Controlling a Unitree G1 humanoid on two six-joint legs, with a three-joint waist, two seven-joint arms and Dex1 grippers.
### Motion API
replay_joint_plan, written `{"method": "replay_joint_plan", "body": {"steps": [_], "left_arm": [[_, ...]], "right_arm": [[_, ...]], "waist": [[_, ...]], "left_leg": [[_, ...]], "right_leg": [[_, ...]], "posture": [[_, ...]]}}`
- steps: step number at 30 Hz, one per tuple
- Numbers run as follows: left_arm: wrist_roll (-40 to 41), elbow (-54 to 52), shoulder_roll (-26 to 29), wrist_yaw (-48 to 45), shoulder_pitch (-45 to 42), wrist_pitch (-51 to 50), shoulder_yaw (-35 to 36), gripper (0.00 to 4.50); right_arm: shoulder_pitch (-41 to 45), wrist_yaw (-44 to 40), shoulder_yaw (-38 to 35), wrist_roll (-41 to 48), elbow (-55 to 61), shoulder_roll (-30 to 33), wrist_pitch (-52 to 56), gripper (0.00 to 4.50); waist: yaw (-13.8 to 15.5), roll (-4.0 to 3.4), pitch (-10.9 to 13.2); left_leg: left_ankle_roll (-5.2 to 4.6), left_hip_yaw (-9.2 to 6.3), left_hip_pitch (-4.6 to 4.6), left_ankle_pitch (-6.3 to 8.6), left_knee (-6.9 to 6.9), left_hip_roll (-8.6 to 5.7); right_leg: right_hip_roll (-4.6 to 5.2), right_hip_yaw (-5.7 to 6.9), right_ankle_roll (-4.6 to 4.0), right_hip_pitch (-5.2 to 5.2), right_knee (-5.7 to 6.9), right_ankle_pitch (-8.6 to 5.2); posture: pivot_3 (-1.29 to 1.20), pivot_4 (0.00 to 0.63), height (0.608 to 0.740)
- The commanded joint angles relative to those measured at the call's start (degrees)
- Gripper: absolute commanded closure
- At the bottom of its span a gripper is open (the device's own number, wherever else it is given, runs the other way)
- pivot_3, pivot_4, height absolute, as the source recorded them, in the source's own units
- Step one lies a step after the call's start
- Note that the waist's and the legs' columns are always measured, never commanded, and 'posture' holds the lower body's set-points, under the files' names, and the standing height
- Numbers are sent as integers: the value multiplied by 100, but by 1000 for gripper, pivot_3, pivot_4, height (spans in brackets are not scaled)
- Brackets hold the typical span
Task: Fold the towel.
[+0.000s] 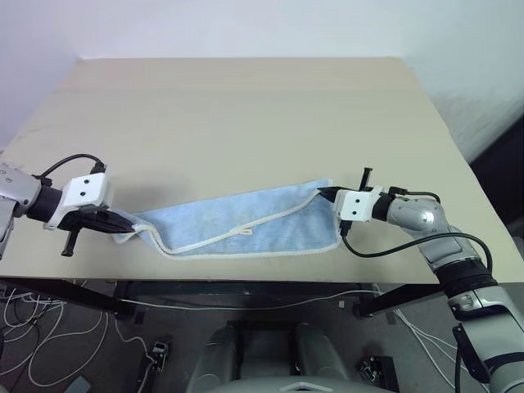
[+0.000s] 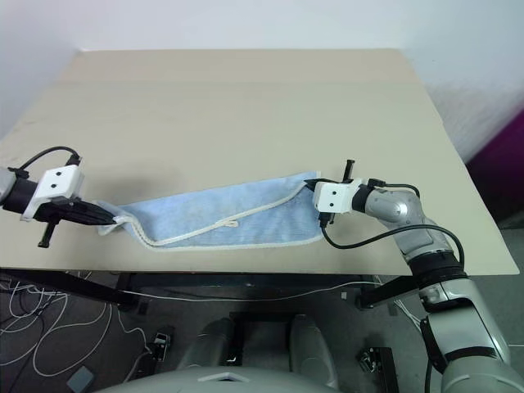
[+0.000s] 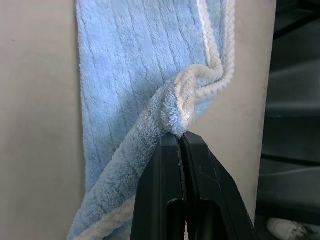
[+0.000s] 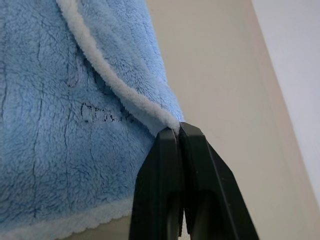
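The light blue towel (image 1: 246,225) lies stretched along the near edge of the table, folded lengthwise, with white edging and a small white loop tag (image 1: 243,232) near its middle. My left gripper (image 1: 123,225) is shut on the towel's bunched left end (image 3: 182,107). At the towel's far right corner (image 4: 167,122) my right gripper (image 1: 329,195) is shut on the white edging. Both sets of black fingers (image 3: 182,190) press together on the cloth.
The tan table (image 1: 246,115) stretches away bare behind the towel. Its near edge (image 1: 246,281) runs just below the towel. A black cable (image 1: 409,241) loops off my right wrist. Cables lie on the floor (image 1: 33,327) under the table.
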State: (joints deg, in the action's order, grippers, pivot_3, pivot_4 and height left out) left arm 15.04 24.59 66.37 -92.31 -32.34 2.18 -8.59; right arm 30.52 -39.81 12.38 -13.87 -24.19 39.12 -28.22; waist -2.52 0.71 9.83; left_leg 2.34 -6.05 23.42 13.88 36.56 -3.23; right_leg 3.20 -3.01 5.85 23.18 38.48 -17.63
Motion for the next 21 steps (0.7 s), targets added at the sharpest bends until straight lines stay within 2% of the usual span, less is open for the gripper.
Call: {"method": "replay_joint_plan", "body": {"steps": [1,8,11,18,21], "left_arm": [[224,-432,-22,-19,-233,-206,335,4500],[-99,-358,-104,67,-205,-210,336,4500],[-66,-389,-139,80,-132,-392,382,3856],[-161,-382,-176,174,4,-287,408,1610],[-191,-397,-214,195,77,-288,425,1610]], "right_arm": [[45,-2,-155,133,211,28,93,4462],[70,5,-134,126,272,1,208,4462],[73,-23,-133,149,297,3,237,4500],[125,-71,-136,182,314,23,285,4500],[134,-86,-141,185,316,27,285,4500]], "waist": [[0,0,0],[-39,-1,0],[-31,-1,0],[-14,0,0],[-11,0,0]], "left_leg": [[0,-1,1,0,2,0],[0,0,0,0,3,4],[0,0,0,0,4,4],[0,0,0,0,6,3],[0,0,1,0,7,3]], "right_leg": [[0,0,0,-1,0,0],[-6,-1,0,3,4,0],[-5,-1,-1,2,4,0],[-4,-1,-1,1,4,0],[-4,-1,-1,1,5,0]], "posture": [[0,150,740],[0,150,740],[0,150,740],[0,150,740],[0,150,740]]}}
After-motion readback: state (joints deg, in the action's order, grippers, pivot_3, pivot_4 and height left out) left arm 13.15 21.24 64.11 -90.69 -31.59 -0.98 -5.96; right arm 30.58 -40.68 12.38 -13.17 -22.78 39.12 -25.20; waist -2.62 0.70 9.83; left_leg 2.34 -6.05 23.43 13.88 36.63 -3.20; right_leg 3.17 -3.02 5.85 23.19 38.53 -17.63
